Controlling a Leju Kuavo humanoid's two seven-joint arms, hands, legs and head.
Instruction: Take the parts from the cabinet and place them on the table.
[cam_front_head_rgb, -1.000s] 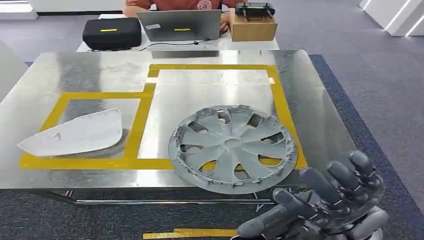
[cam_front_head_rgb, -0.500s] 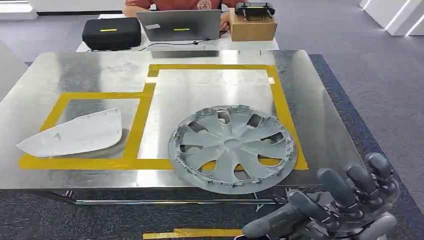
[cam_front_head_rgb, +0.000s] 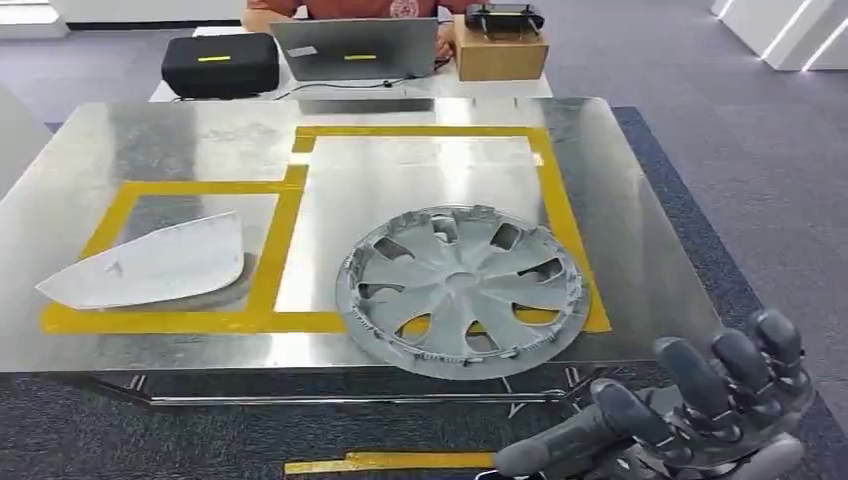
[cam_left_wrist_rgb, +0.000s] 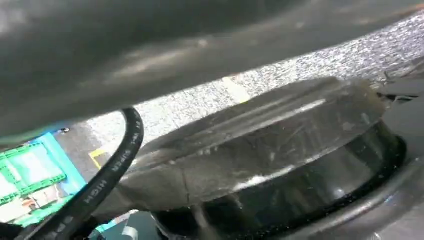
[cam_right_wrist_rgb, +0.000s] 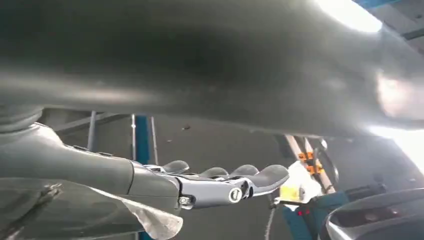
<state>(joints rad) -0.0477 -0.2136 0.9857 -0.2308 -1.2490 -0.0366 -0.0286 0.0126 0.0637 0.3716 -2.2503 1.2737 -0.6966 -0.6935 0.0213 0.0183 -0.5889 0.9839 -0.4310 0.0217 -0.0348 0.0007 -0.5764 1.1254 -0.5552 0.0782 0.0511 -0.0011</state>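
Resting on counter (cam_front_head_rgb: 640, 250): hubcap (cam_front_head_rgb: 462, 290) overhangs near edge.
Right hand (cam_front_head_rgb: 690, 420) released, fingers spread, nr. rim; a bump could tip it off. Left hand state: can't tell.

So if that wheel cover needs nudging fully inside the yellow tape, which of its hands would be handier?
The right hand, probably. It hovers open just off the table's near edge, close beside the wheel cover, which overlaps the yellow tape there.

right hand (cam_front_head_rgb: 690, 420), fingers spread, empty
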